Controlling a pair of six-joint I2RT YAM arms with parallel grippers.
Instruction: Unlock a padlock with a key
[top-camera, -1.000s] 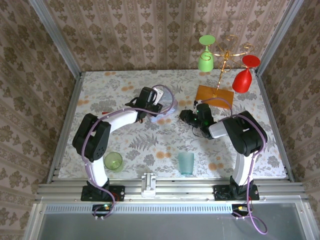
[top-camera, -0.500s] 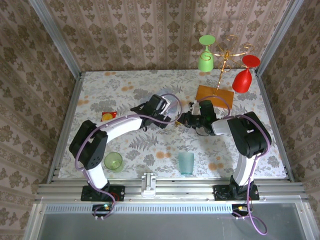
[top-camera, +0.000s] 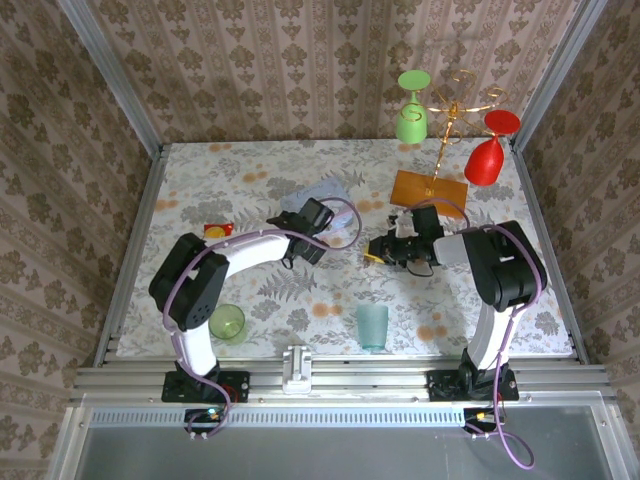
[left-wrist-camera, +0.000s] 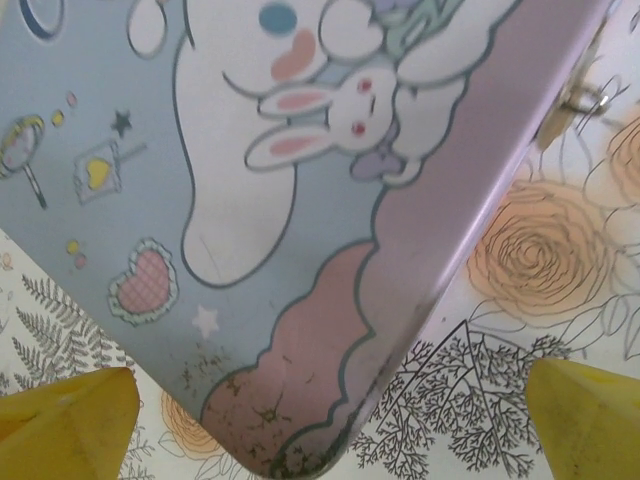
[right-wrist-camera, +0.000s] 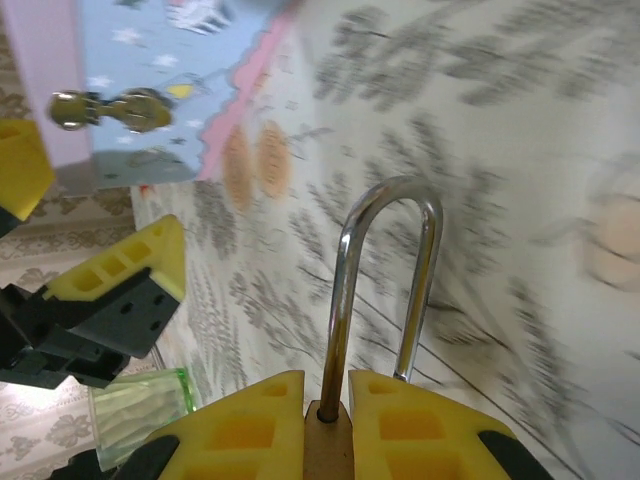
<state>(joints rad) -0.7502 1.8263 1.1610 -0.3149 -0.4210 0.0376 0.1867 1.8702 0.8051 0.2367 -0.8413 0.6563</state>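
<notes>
We see right end effector (right-wrist-camera: 325, 405) gripping padlock (right-wrist-camera: 326, 445), shackle toward the tin (left-wrist-camera: 250, 200); key (left-wrist-camera: 588, 98) not in sight, left end effector (left-wrist-camera: 325, 425) wide open.

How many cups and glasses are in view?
4: green glass and red glass hang on the rack, far right; green cup near front left; teal cup near front centre. Others may hide behind the arms.

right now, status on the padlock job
Left gripper open over the blue tin. Right gripper shut on the padlock, shackle sticking out. Key not in sight.
</notes>
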